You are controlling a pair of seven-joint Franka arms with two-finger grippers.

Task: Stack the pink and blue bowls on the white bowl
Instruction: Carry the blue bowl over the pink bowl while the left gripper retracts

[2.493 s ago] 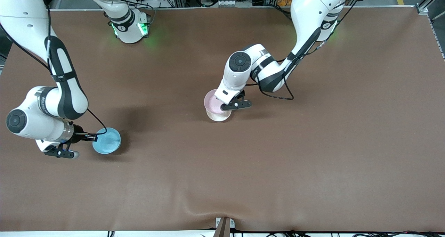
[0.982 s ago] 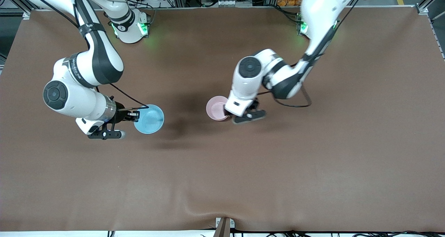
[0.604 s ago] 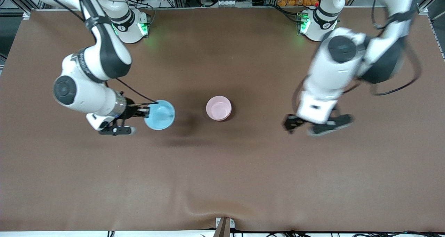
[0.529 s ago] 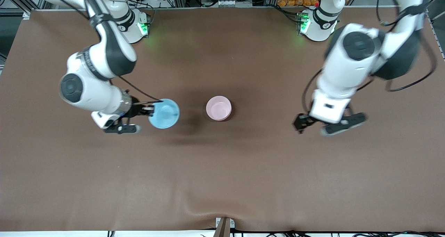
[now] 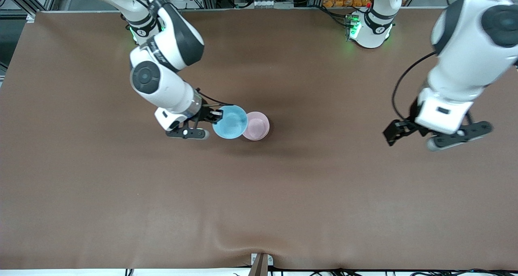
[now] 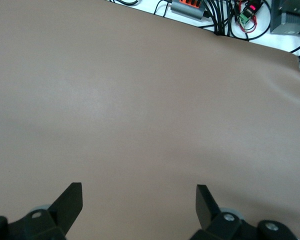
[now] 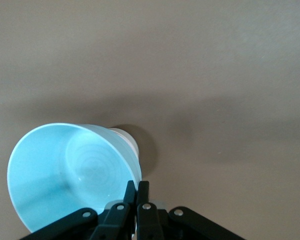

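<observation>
- The right gripper (image 5: pixel 216 116) is pinched on the rim of the blue bowl (image 5: pixel 230 122), carrying it in the air over the middle of the table (image 5: pixel 283 195).
- In the right wrist view the gripper's fingers (image 7: pixel 138 192) are pressed together on the bowl's rim, and the blue bowl (image 7: pixel 70 175) hangs tilted above the table surface.
- The blue bowl overlaps the edge of the pink bowl (image 5: pixel 257 125) in the front view.
- The pink bowl sits near the table's middle, nested on another bowl; only a sliver of that lower bowl shows, so its colour is hard to tell.
- The left gripper (image 5: pixel 437 136) hangs over the table toward the left arm's end, jaws spread wide and empty.
- The left wrist view shows only bare table between the fingers (image 6: pixel 70 202).
</observation>
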